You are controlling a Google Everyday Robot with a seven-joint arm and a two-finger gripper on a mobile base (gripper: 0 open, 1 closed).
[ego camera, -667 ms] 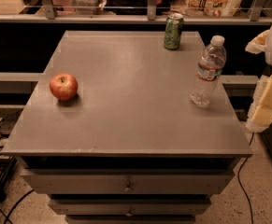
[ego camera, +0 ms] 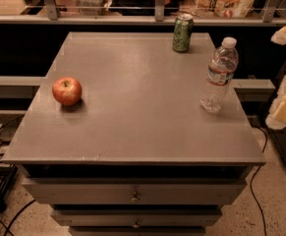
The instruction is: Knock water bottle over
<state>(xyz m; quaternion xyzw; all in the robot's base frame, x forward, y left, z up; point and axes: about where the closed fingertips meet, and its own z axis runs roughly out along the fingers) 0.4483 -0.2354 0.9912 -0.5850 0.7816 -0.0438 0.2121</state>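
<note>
The water bottle, clear ribbed plastic with a white cap and a thin label band, stands upright near the right edge of the grey table. My gripper is at the right edge of the view, off the table's right side and level with the bottle. Its two pale fingers are spread apart, open and empty. A gap lies between the gripper and the bottle.
A green soda can stands upright at the table's back edge, behind and left of the bottle. A red apple lies on the left side. Drawers sit below the tabletop. A railing and shelves run behind the table.
My gripper has shifted slightly to the right, a little further from the bottle. The bottle, can and apple have not moved.
</note>
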